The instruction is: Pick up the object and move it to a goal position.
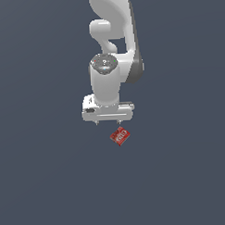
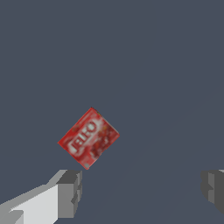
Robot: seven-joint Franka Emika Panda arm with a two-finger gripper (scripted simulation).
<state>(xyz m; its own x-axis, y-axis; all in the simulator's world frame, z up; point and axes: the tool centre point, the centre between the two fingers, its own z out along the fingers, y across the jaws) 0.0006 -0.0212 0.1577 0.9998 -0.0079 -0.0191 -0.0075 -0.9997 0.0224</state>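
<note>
The object is a small flat red box (image 1: 120, 136) with white label markings, lying flat on the dark grey floor and turned at an angle. My white gripper (image 1: 107, 122) hangs above the floor, just behind the box and a little toward the exterior view's left. In the wrist view the box (image 2: 89, 138) lies ahead of my fingers (image 2: 70, 192), which stand wide apart with nothing between them. The gripper (image 2: 142, 188) is open and empty, apart from the box.
The floor (image 1: 182, 176) is a plain dark grey surface all around. The white arm (image 1: 111, 49) rises behind the gripper at the top of the exterior view.
</note>
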